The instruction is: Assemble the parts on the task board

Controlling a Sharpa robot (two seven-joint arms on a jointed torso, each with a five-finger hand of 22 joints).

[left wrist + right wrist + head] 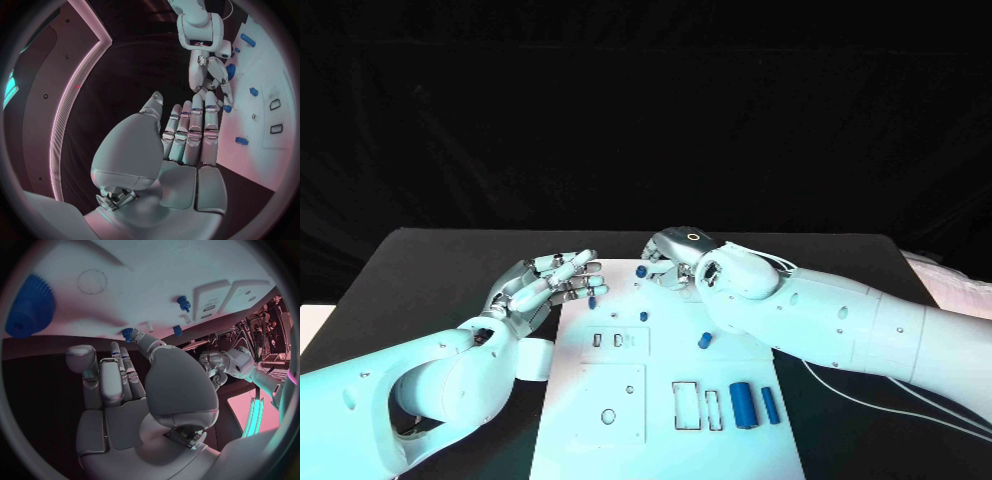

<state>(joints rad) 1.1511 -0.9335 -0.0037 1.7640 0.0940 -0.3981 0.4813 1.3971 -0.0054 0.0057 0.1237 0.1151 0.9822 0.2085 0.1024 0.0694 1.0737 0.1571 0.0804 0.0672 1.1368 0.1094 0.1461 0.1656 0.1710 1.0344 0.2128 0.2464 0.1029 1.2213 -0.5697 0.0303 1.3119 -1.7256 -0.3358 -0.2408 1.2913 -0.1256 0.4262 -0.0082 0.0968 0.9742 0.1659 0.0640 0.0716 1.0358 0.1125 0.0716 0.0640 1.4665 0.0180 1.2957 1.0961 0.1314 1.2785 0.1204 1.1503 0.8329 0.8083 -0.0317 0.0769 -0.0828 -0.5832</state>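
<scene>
Right robot hand [671, 268] touches part [129, 333] on task board [733, 452]

The left hand [181, 145] stretches its straight fingers toward the edge of the white task board [262, 135], where the right hand [212, 75] reaches down among blue parts [241, 141]

- My worktop [430, 260] is a black surface with a black backdrop behind its far edge.
- The white task board [668, 440] lies flat on it at the middle, running from my near edge toward the centre.
- Bare black worktop shows on the far side of the board and along both its sides.
</scene>
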